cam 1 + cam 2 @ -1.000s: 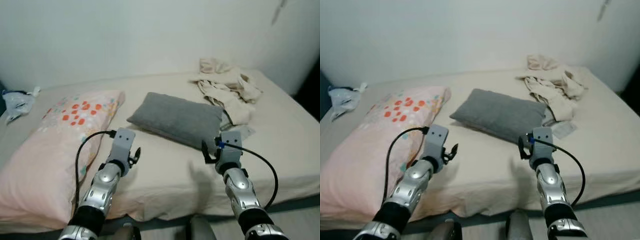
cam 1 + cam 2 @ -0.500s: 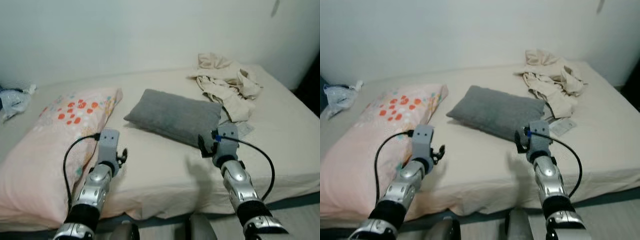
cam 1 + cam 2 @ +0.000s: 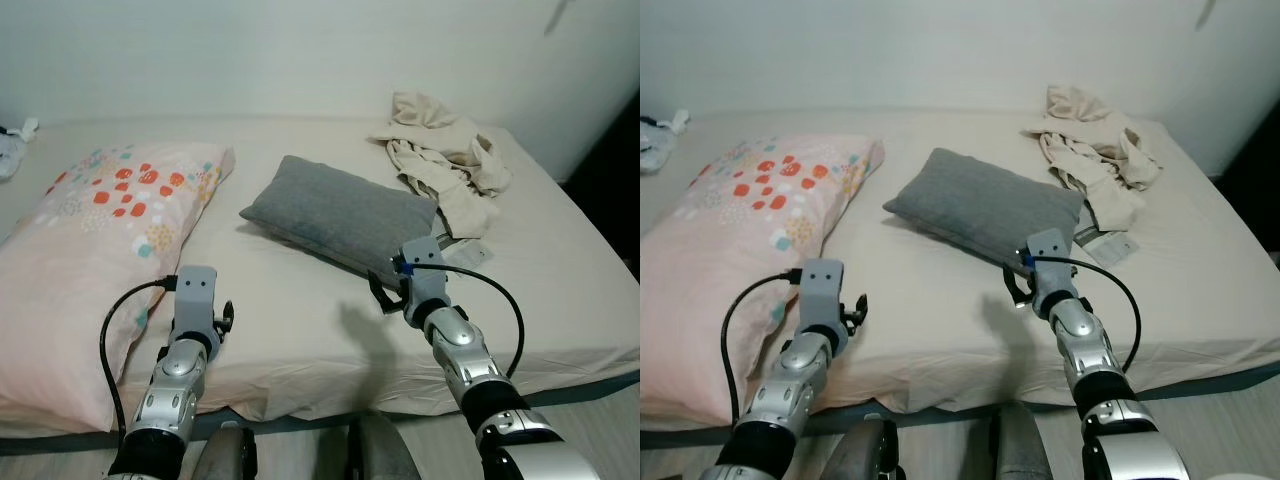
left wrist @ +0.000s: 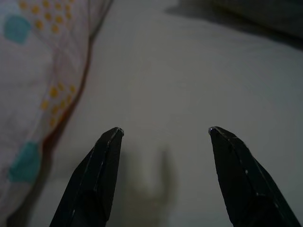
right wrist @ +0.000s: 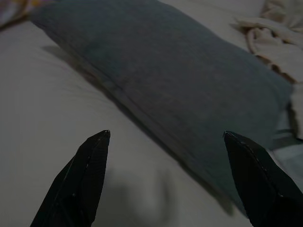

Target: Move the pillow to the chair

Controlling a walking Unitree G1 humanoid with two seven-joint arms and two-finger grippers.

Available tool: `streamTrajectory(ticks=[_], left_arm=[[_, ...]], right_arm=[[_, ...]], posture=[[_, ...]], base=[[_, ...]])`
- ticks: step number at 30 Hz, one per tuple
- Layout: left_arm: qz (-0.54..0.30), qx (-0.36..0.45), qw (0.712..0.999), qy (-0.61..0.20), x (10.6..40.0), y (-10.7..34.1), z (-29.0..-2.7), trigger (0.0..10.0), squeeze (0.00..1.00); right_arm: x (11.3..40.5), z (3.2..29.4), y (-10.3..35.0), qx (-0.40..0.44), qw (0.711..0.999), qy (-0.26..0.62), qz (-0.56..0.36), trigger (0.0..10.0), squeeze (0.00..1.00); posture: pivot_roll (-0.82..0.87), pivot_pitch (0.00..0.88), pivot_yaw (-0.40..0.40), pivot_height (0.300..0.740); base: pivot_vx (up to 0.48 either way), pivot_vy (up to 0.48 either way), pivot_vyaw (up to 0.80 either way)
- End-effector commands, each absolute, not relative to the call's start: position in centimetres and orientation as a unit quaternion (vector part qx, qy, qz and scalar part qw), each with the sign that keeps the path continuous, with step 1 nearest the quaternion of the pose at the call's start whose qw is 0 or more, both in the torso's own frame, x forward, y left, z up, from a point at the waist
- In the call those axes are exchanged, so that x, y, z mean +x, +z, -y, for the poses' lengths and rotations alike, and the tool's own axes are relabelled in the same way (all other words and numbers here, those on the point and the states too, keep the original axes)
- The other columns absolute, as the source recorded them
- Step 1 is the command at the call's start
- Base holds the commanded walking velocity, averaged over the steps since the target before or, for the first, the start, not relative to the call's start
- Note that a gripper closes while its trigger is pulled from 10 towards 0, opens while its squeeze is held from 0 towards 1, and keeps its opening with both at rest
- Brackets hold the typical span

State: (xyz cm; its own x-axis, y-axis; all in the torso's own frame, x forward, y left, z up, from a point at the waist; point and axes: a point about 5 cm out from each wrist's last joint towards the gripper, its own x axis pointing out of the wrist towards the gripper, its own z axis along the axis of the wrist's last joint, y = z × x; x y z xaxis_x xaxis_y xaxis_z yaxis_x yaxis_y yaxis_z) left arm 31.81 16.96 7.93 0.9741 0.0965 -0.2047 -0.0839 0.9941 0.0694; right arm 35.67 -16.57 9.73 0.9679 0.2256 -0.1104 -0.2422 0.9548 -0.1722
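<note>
Since my right gripper (image 5: 165,142) hangs spread just short of the grey pillow (image 3: 340,212), I'd bite its near edge deeply.

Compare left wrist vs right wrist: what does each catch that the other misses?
Left wrist: the open left hand over bare sheet, beside the pink pillow with orange and teal dots.
Right wrist: the open right hand aimed at the grey rectangular fabric pillow, with the crumpled beige clothes beyond it.
Both: the cream bed sheet and two black fingers spread apart, holding nothing.
</note>
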Motion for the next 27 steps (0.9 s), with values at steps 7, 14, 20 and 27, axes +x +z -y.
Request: streamTrajectory(ticks=[7, 14, 20, 27], left_arm=[[-0.109, 0.041, 0.993, 0.021, 31.5, 8.0, -16.5, 10.0, 0.0], [-0.1, 0.044, 0.994, 0.006, 32.1, 9.1, -16.3, 10.0, 0.0], [-0.087, 0.036, 0.995, -0.012, 32.7, 10.3, -16.1, 10.0, 0.0], [-0.069, -0.002, 0.995, -0.072, 34.0, 12.2, -15.3, 10.0, 0.0]], right_arm=[[35.1, 16.8, 8.8, -0.078, 0.989, 0.112, -0.049, 10.0, 0.0], [35.3, 17.9, 9.4, -0.067, 0.993, 0.087, -0.038, 10.0, 0.0], [35.7, 18.4, 10.1, -0.055, 0.995, 0.08, -0.027, 10.0, 0.0], [36.5, 20.1, 11.5, -0.05, 0.997, 0.054, -0.017, 10.0, 0.0]], posture=[[0.03, 0.226, -0.049, 0.588], [0.06, 0.238, -0.024, 0.588], [0.06, 0.246, -0.018, 0.578], [0.09, 0.284, 0.019, 0.573]], base=[[0.0, 0.0, 0.0], [0.0, 0.0, 0.0], [0.0, 0.0, 0.0], [0.0, 0.0, 0.0]])
